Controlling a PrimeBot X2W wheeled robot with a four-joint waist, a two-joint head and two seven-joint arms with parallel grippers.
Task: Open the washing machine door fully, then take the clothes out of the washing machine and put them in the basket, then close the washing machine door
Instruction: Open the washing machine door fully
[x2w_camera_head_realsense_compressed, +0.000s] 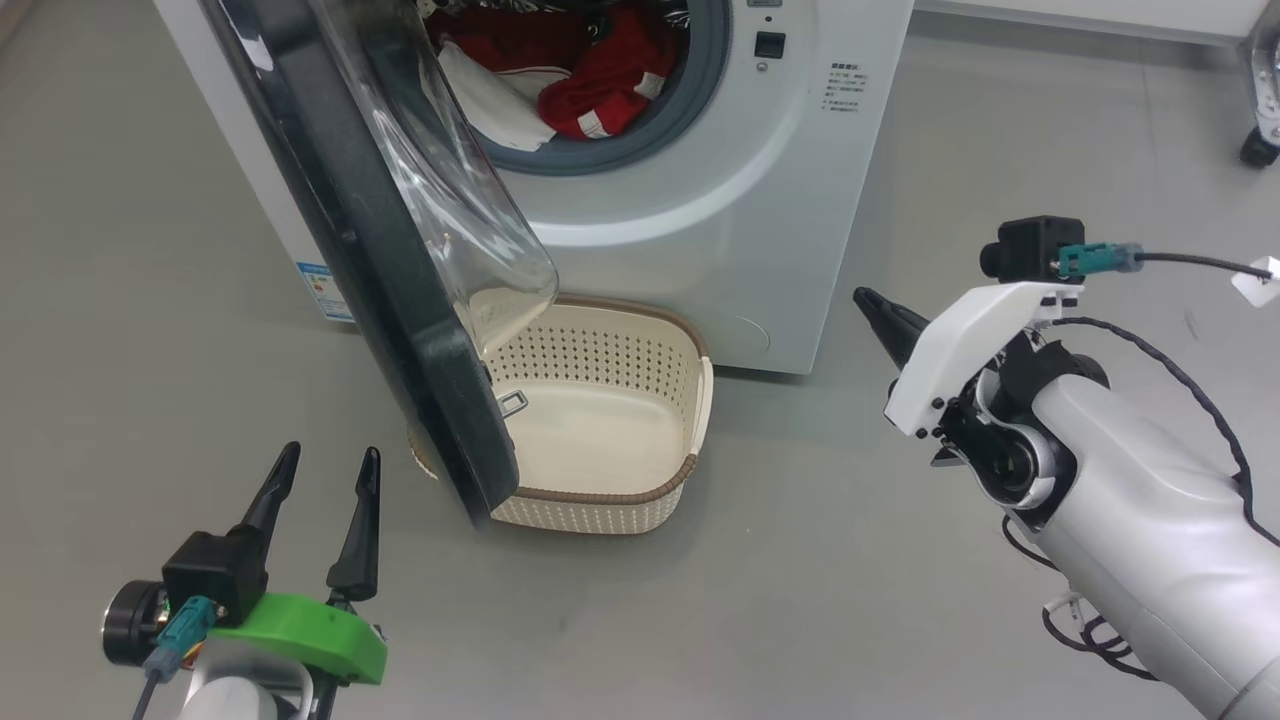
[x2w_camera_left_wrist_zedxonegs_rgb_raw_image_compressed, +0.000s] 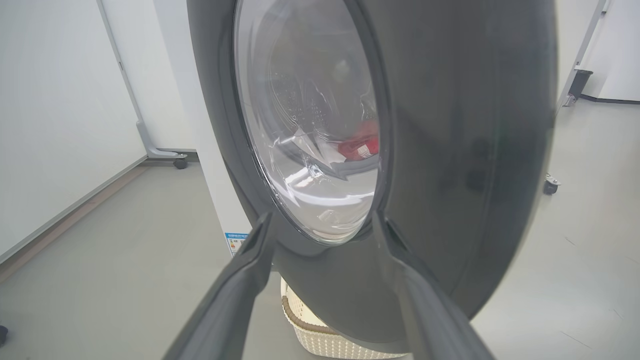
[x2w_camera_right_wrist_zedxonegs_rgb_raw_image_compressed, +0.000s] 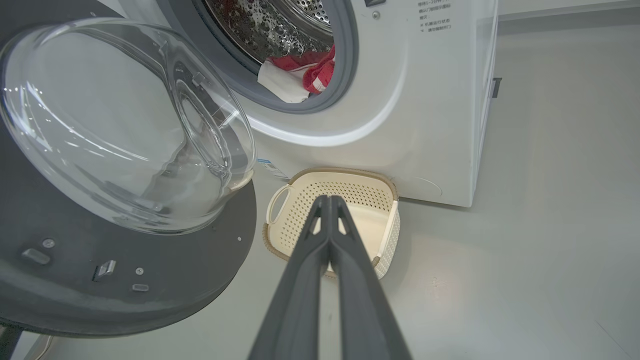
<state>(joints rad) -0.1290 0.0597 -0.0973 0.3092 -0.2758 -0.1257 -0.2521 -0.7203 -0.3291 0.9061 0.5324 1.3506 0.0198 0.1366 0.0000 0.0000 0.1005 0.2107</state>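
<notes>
The big white front-loading washing machine (x2w_camera_head_realsense_compressed: 700, 260) stands on the grey floor (x2w_camera_head_realsense_compressed: 800, 560), with red-and-white cloth garments (x2w_camera_head_realsense_compressed: 600, 90) in its drum (x2w_camera_right_wrist_zedxonegs_rgb_raw_image_compressed: 260, 25). Its round black-rimmed glass door (x2w_camera_head_realsense_compressed: 340, 230) juts forward at the drum's left. The cream perforated plastic basket (x2w_camera_head_realsense_compressed: 600, 495) sits before the machine, partly behind the door's lower edge.

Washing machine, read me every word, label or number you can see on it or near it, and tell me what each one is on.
Printed text block on the washing machine front, right of the drum mouth: several lines, too small to read.
Blue label sticker low on the machine's side: print too blurred to read.
No text can be made out on the basket or the washing machine door.
</notes>
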